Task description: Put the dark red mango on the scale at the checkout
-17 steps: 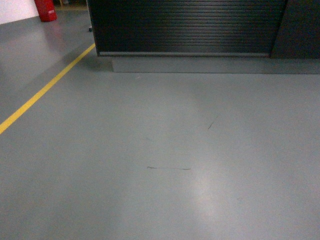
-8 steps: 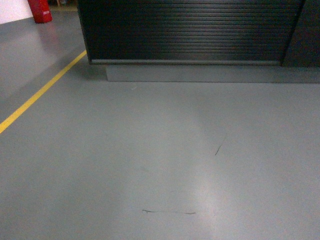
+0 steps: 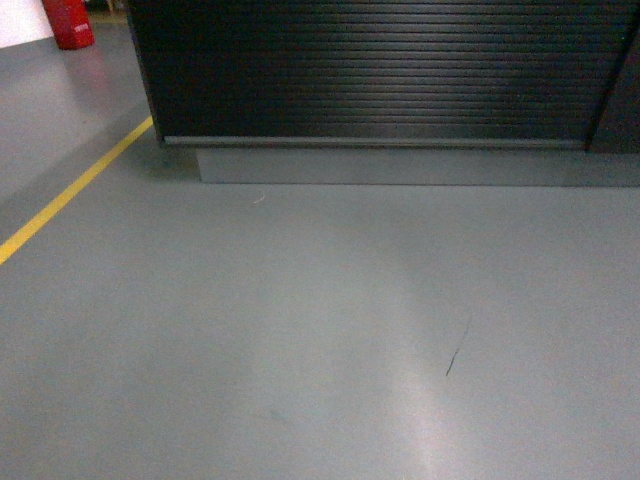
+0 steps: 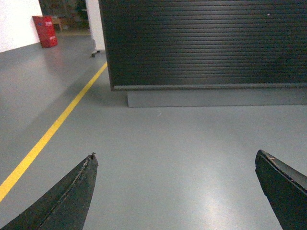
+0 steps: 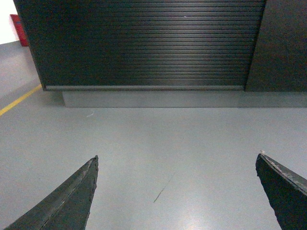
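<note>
- Dark red mango: nowhere in any view, neither on the floor nor between either pair of jaws; whereabouts cannot be told.
- Scale: likewise unseen; countertop lies above the upper edge of every view, so presumably up there, as a guess only.
- Checkout: fills the 12 o'clock band of the head view, dark ribbed front panel over a grey plinth; a plain dark panel joins it at 2 o'clock in the right wrist view.
- Left gripper: jaws spread wide, dark tips at 8 and 4 o'clock of the wrist view, nothing between them but floor.
- Right gripper: same stance, jaws wide apart and pinching nothing.
- Grey floor: glossy, with a thin dark scuff at 5 o'clock in the head view.
- Yellow line: runs from 9 o'clock up toward the counter's left corner.
- Red object: at 11 o'clock, far back beside a white wall, well apart from the counter.
- Step in hand, judged: driving up to the counter, no handling begun.
- Next move calls for: closing to the plinth without bumping it, then lifting the view to the countertop to find fruit and scale before either arm reaches.
</note>
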You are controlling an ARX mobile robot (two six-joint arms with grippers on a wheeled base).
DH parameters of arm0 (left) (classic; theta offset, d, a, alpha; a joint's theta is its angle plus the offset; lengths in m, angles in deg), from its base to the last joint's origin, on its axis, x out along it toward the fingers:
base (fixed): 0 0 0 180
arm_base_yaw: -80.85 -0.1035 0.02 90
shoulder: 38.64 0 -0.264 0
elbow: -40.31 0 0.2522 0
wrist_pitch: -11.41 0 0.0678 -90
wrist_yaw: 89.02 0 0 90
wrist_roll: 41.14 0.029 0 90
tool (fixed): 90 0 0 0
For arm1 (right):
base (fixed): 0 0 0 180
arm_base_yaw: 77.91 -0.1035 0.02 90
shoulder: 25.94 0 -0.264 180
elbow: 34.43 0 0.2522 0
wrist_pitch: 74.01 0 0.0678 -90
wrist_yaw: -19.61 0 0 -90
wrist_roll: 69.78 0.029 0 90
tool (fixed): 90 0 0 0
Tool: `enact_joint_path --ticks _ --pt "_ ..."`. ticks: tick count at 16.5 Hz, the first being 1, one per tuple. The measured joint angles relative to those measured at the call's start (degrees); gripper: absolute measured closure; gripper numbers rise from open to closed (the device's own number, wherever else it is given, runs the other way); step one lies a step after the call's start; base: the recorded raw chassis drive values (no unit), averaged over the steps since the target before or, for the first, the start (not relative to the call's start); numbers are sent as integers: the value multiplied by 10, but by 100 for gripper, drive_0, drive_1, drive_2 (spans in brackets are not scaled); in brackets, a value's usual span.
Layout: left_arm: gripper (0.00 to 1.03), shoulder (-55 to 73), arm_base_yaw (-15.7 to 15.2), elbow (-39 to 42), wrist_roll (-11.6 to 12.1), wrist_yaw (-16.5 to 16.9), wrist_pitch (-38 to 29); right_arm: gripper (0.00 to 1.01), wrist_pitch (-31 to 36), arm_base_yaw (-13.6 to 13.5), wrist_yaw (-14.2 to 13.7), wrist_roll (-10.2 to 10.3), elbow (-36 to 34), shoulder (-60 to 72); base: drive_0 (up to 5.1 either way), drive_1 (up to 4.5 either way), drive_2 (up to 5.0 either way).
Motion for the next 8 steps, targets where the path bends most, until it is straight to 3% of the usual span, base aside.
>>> enact_joint_path --ticks 8 --pt "5 0 0 0 0 0 -2 3 1 0 0 0 0 0 6 438 -425"
